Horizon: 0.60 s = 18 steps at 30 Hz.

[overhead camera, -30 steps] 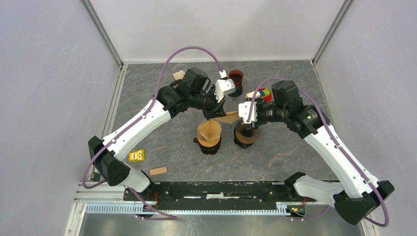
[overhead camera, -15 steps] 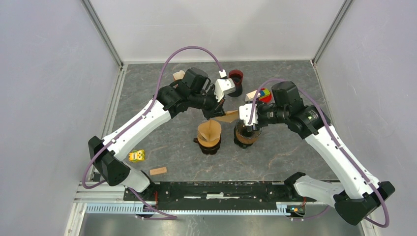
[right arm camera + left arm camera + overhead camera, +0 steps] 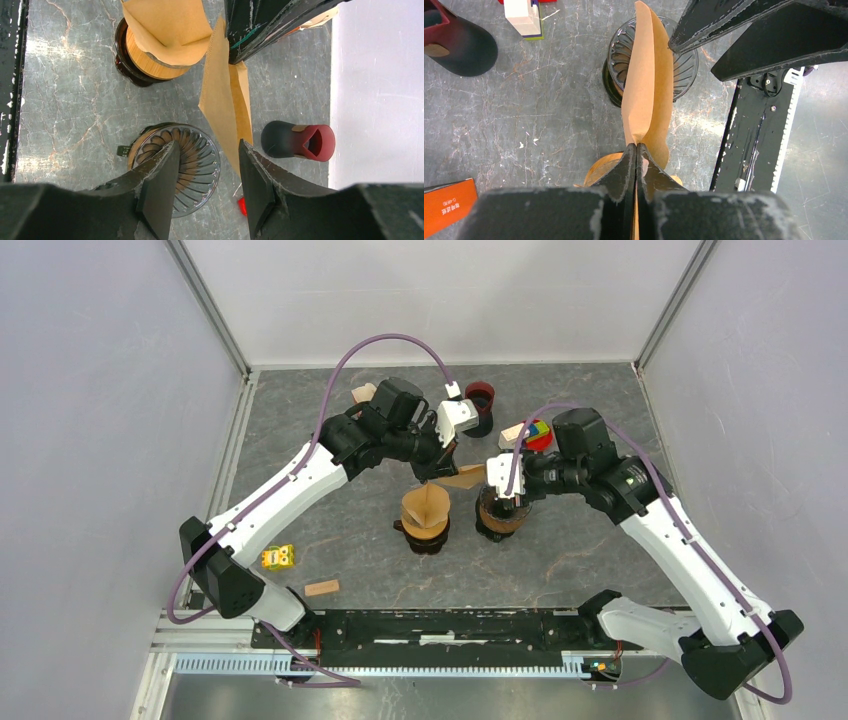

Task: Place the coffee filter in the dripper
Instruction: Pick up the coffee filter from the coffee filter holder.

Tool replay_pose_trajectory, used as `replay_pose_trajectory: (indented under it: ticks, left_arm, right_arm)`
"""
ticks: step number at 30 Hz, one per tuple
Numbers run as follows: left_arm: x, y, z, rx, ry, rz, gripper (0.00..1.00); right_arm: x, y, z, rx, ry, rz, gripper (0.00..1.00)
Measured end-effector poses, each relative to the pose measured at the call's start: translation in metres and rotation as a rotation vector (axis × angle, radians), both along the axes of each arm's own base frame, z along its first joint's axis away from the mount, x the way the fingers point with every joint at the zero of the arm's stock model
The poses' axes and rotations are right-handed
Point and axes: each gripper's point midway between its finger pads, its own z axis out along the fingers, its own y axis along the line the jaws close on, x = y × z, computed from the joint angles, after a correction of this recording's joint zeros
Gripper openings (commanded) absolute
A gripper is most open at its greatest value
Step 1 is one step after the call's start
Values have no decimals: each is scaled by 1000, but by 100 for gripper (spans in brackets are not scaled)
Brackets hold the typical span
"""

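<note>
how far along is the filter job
Done: filter picked up, pinched in the shut left gripper. In hand: it hangs by the dripper, the open right gripper at its free end. Left: seating it in the dripper, which is empty.

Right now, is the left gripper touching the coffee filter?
Touching. The left wrist view shows the left gripper shut on the coffee filter, its fingertips pinching the paper's lower tip with no gap.
</note>
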Motion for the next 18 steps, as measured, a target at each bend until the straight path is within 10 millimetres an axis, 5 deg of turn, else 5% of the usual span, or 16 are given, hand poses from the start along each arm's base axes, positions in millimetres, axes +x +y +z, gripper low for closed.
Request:
replay_pose_trajectory:
  ticks: [13, 18]
  left_arm:
    - [0, 0, 0, -1, 1, -1, 2]
    - [-1, 0, 0, -4, 7, 3, 2]
  right_arm:
    - [1, 1, -8, -14, 20, 2, 50]
    - [4, 3, -15, -26, 41, 9, 41]
